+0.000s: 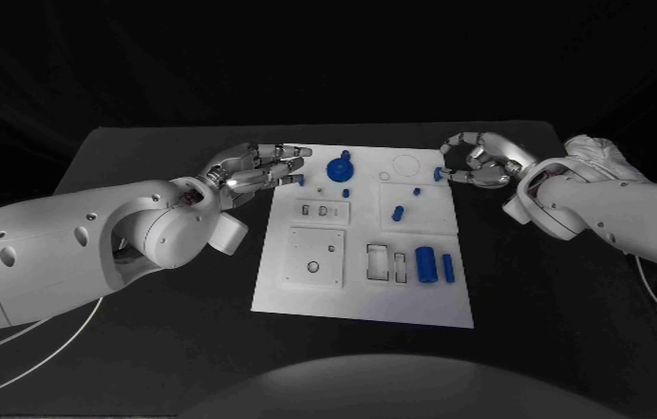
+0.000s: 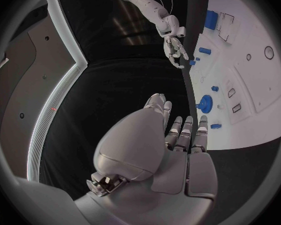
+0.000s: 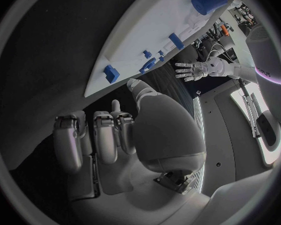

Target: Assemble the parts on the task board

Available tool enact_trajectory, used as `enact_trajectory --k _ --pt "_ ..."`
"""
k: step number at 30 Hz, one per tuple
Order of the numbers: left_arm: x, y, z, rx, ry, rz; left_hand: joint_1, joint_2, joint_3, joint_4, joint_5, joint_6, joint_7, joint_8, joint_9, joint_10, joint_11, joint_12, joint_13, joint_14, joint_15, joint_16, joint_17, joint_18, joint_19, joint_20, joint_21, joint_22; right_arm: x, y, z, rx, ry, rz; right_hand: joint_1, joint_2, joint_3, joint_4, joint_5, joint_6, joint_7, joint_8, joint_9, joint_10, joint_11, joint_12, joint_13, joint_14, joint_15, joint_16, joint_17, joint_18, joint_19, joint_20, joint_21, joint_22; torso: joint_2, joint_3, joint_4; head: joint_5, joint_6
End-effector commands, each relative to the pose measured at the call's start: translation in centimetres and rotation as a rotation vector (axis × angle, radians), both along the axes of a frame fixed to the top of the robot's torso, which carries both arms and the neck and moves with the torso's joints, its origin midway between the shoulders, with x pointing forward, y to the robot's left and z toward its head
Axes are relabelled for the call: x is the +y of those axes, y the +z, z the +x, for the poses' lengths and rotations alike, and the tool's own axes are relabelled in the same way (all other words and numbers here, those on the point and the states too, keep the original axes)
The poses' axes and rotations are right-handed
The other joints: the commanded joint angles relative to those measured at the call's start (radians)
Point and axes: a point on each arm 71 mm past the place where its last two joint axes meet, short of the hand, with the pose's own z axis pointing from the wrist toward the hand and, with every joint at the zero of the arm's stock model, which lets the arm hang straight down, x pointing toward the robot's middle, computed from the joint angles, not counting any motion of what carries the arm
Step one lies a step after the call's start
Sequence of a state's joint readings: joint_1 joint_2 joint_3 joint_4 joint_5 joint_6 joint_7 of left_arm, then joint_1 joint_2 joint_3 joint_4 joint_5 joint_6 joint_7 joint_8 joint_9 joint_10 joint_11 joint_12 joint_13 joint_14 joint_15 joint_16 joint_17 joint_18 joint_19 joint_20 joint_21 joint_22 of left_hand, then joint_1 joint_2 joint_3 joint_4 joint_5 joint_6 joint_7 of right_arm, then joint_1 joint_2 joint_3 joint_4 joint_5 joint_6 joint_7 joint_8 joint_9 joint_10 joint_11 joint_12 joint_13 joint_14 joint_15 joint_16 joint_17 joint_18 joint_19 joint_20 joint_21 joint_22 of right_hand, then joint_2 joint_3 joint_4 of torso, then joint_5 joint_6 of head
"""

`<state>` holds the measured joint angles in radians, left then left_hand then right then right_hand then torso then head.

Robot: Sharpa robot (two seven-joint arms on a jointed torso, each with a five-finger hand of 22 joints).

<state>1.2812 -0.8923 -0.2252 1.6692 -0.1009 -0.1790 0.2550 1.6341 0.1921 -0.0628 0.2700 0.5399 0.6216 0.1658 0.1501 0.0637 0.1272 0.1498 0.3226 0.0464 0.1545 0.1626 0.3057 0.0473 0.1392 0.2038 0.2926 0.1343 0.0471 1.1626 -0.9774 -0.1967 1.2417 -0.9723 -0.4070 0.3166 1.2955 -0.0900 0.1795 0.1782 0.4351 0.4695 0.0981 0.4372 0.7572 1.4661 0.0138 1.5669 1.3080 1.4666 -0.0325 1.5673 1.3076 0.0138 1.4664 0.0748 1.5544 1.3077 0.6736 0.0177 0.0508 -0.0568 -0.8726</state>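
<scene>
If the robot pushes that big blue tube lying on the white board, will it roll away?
Probably. The big blue cylinder lies on its round side on the flat white task board, so a sideways nudge could roll it. It looks stiff, likely light plastic.

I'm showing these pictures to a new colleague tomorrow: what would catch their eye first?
Probably the white task board glowing against the black table, with small blue pieces scattered over it, the round blue gear near its far edge standing out. Next, the two silver hands flanking that far edge: the left hand with fingers spread at the board's left corner, the right hand curled at its right corner beside a small blue part.
</scene>
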Motion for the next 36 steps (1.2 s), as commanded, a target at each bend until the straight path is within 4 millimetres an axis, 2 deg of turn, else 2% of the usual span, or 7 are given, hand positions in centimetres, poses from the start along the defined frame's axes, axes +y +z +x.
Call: enact_trajectory --k 1,13,17,21,25,36 --pt "-0.1 0.1 -0.1 -0.013 -0.022 -0.015 0.008 0.000 0.007 -0.001 0.005 0.001 0.007 0.006 0.001 -0.002 0.008 0.004 0.001 -0.001 0.008 0.005 0.001 -0.017 0.005 0.000 0.007 0.001 0.3 -0.4 0.0 0.010 0.029 0.013 0.007 -0.002 -0.001 0.006 -0.008 -0.013 0.002 0.009 0.002 0.105 0.008 0.004 0.263 0.104 0.005 0.003 0.263 -0.006 0.083 0.009 -0.007 0.253 0.001 0.0000 -0.0009 0.000 0.000" --pt "0.0 0.0 -0.1 -0.010 -0.020 -0.014 0.008 0.000 0.007 -0.001 0.005 0.001 0.007 0.006 0.001 -0.002 0.008 0.004 0.001 -0.001 0.008 0.005 0.001 -0.017 0.005 0.000 0.007 0.001 0.6 -1.1 0.1 0.021 0.035 0.012 0.014 -0.002 -0.005 0.017 -0.048 -0.044 0.003 0.045 0.010 0.105 0.010 0.004 0.263 0.104 0.008 0.003 0.263 -0.002 0.071 0.012 -0.020 0.248 -0.001 -0.0017 0.0011 -0.001 0.000" --pt "0.0 0.0 -0.1 -0.010 -0.019 -0.013 0.008 0.000 0.007 -0.001 0.005 0.001 0.007 0.006 0.001 -0.002 0.008 0.004 0.001 -0.001 0.008 0.005 0.001 -0.017 0.005 0.000 0.007 0.001 0.5 -1.2 0.1 0.024 0.034 0.011 0.030 0.000 0.003 0.015 0.008 -0.046 0.003 0.075 0.013 0.105 0.010 0.004 0.263 0.104 0.009 0.003 0.263 -0.002 0.068 0.013 -0.022 0.247 -0.001 -0.0017 0.0007 0.000 0.000" --pt "0.1 0.0 -0.1 -0.009 -0.020 -0.013 0.008 0.000 0.007 -0.001 0.005 0.001 0.007 0.006 0.001 -0.002 0.008 0.004 0.001 -0.001 0.008 0.005 0.001 -0.017 0.005 0.000 0.007 0.001 0.5 -1.3 0.1 0.029 0.036 0.011 0.039 -0.003 0.010 0.015 0.059 -0.052 0.002 0.094 0.012 0.105 0.010 0.004 0.263 0.104 0.008 0.003 0.263 -0.001 0.065 0.013 -0.026 0.246 -0.001 -0.0018 0.0006 0.000 0.000" --pt "0.1 0.0 -0.1 -0.009 -0.020 -0.013 0.008 0.000 0.007 -0.001 0.005 0.001 0.007 0.006 0.001 -0.002 0.008 0.004 0.001 -0.001 0.008 0.005 0.001 -0.017 0.005 0.000 0.007 0.001 0.5 -1.3 0.1 0.034 0.038 0.011 0.043 -0.005 0.014 0.014 0.075 -0.058 0.002 0.101 0.010 0.105 0.009 0.004 0.263 0.104 0.008 0.003 0.263 0.000 0.063 0.013 -0.028 0.245 -0.001 -0.0012 0.0010 0.000 0.000" --pt "0.0 0.0 -0.1 -0.007 -0.022 -0.013 0.010 0.000 0.011 -0.002 0.006 -0.001 0.008 0.006 0.001 -0.003 0.009 0.004 0.001 -0.002 0.008 0.005 0.001 -0.019 0.005 0.000 0.007 0.001 0.6 -1.9 -0.1 0.059 0.036 0.008 0.049 -0.006 0.018 0.011 0.084 -0.064 0.002 0.105 0.009 0.105 0.009 0.004 0.263 0.104 0.008 0.003 0.263 0.001 0.061 0.013 -0.030 0.244 0.000 -0.0016 0.0007 0.000 0.000"
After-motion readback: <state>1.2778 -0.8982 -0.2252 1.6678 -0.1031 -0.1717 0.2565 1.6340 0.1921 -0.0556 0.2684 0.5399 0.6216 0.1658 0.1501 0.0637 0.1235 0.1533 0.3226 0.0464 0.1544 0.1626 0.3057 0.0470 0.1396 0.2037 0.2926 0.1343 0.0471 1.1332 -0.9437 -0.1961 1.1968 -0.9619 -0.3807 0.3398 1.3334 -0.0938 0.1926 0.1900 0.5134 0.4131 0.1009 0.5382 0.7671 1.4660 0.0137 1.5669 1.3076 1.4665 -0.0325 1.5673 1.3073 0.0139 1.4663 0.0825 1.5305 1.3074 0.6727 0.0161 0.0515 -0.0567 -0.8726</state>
